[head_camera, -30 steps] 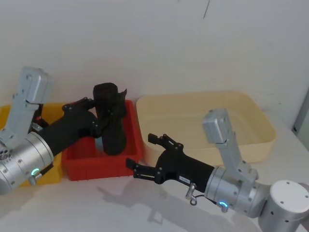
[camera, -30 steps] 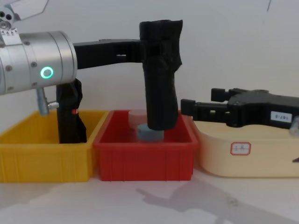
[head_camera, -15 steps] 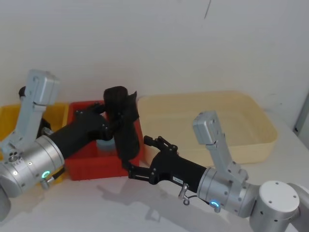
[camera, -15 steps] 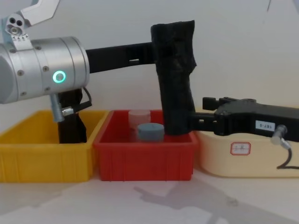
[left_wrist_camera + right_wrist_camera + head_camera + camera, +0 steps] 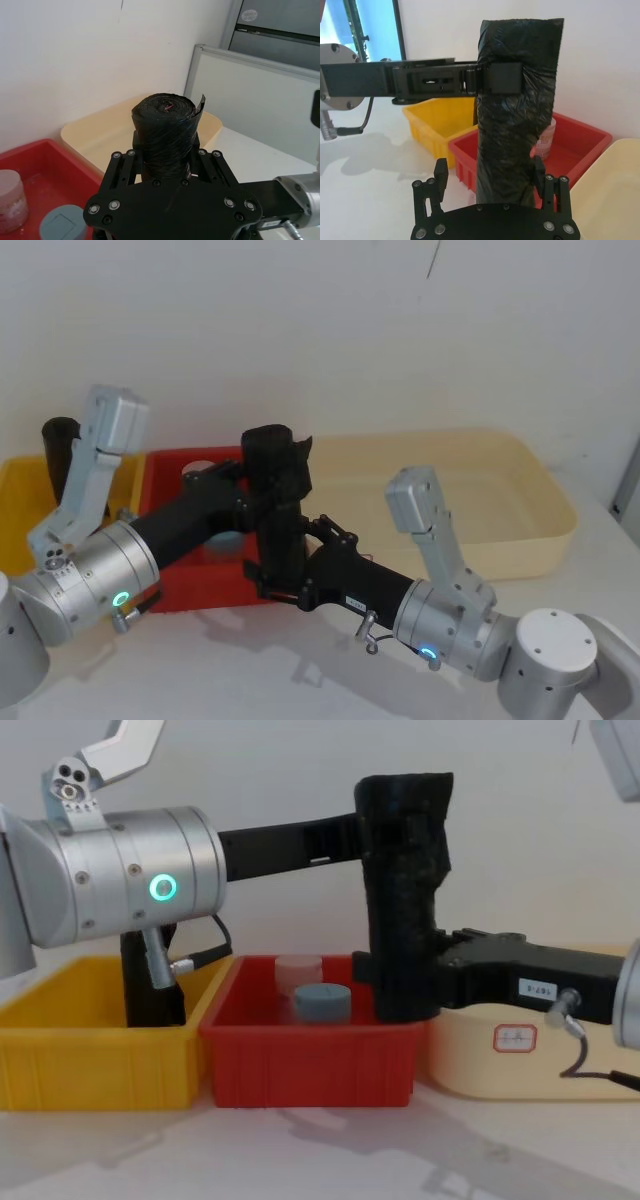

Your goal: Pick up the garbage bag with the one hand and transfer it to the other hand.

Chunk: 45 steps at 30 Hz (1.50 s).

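Above the right edge of the red bin [image 5: 300, 1065], the bag [image 5: 405, 900] hangs upright in the air, its foot about level with the bin's rim. It is a wide, matte black roll of crinkled plastic, with no marks on its side and an uneven top where a loose flap sticks up. Seen end-on in the left wrist view, its tight coil has a small pinkish fleck at the core.

The left gripper [image 5: 258, 502] is clamped across the bag's upper part. The right gripper [image 5: 489, 175] reaches in low, fingers spread to either side of the bag's lower part. One finger [image 5: 440, 176] stands apart from the plastic and the other is just beside it.

A slimmer roll [image 5: 150, 985] stands in the yellow bin [image 5: 90, 1070]. A grey-lidded jar [image 5: 322, 1002] and a pale jar [image 5: 298, 970] sit in the red bin.
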Each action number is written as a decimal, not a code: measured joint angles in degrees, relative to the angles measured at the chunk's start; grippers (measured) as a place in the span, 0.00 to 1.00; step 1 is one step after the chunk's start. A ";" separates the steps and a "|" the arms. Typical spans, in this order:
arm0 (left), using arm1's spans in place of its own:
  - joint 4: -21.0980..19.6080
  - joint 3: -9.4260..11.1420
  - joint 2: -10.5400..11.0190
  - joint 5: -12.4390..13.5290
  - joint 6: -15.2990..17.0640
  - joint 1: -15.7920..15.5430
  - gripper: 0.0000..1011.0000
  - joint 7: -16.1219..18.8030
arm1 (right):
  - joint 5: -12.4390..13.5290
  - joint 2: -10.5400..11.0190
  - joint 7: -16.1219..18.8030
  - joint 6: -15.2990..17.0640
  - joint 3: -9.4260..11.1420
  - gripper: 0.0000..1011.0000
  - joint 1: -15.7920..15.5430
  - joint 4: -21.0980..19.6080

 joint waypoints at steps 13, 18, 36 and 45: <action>1.50 1.57 -0.63 -1.27 1.48 -1.05 0.47 -0.46 | -0.68 -1.70 -0.69 -1.27 -0.35 0.99 2.39 3.94; 1.80 1.91 -0.64 -1.45 1.73 -1.30 0.47 -0.49 | -0.87 -2.12 -0.87 -1.53 -0.30 0.92 3.02 5.09; 2.33 2.57 -0.74 -1.82 2.20 -1.71 0.62 -0.68 | -1.21 -2.76 -1.14 -1.91 -0.16 0.51 3.85 6.65; 2.38 2.65 -0.69 -1.89 2.24 -1.75 0.89 -0.65 | -0.81 -2.80 -1.17 -1.93 0.31 0.51 3.68 6.09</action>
